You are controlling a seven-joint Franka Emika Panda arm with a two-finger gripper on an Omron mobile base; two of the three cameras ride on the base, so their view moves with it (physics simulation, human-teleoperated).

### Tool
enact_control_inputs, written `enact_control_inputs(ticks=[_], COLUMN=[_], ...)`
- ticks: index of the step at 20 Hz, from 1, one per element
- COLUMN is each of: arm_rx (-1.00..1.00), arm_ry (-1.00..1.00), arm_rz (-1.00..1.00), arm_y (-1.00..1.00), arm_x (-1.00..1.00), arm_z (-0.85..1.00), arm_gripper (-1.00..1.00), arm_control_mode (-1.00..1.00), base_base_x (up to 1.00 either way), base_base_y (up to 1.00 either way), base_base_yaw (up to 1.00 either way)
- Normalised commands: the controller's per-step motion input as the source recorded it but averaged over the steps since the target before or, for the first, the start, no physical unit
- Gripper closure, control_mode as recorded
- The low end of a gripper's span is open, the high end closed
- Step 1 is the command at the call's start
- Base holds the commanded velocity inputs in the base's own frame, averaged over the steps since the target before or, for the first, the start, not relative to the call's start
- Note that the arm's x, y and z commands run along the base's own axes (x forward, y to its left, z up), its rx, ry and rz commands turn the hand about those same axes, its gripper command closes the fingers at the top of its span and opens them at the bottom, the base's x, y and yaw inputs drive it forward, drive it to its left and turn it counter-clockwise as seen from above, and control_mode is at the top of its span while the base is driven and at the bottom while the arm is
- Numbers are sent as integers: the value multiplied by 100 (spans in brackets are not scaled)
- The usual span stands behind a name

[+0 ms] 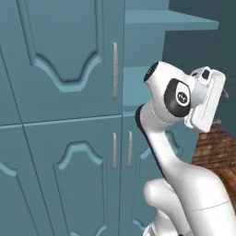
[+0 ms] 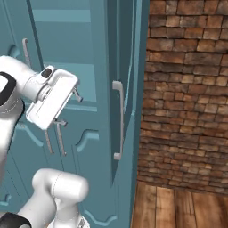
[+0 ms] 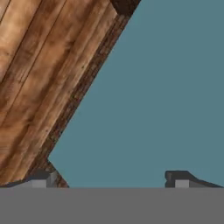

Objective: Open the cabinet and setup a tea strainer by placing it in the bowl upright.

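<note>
1. The tall blue cabinet [image 2: 89, 67] had its right door [image 2: 129, 89] swung out toward the robot. That door stood edge-on in the right base view, with its long silver handle [image 2: 118, 120] facing the brick wall [image 2: 187, 89].
2. The left door [image 1: 64, 55] was closed flat, and its handle [image 1: 115, 71] was untouched.
3. So the opening part looked partly done, or maybe done. One door was wide enough to show the plain blue shelves [image 1: 170, 18] inside.
4. I could not see a tea strainer or a bowl on the bit of shelf that showed. I cannot tell where they were.
5. What I think was left: find the strainer, pick it up, and stand it upright in the bowl.
6. The pincer [image 2: 67, 108] hung in the air just beside the open door, near its handle but not touching it.
7. Its two little fingers [image 2: 77, 95] were spread far apart, as wide as they go.
8. It held nothing. In the hand view, flat blue door and wooden floor [image 3: 39, 65] showed between the tips.
</note>
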Motion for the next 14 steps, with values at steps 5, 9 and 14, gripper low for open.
enact_control_inputs(ticks=[5,9,14], arm_rx=[65,71,82], arm_ry=[-53,-72,-52], arm_rz=[0,0,0], arm_y=[60,53,23], arm_x=[43,32,19], arm_z=[-5,-5,5], arm_gripper=[-100,-100,-100], arm_control_mode=[-100,-100,-100], base_base_x=[0,0,0], base_base_y=[0,0,0], base_base_yaw=[0,0,0])
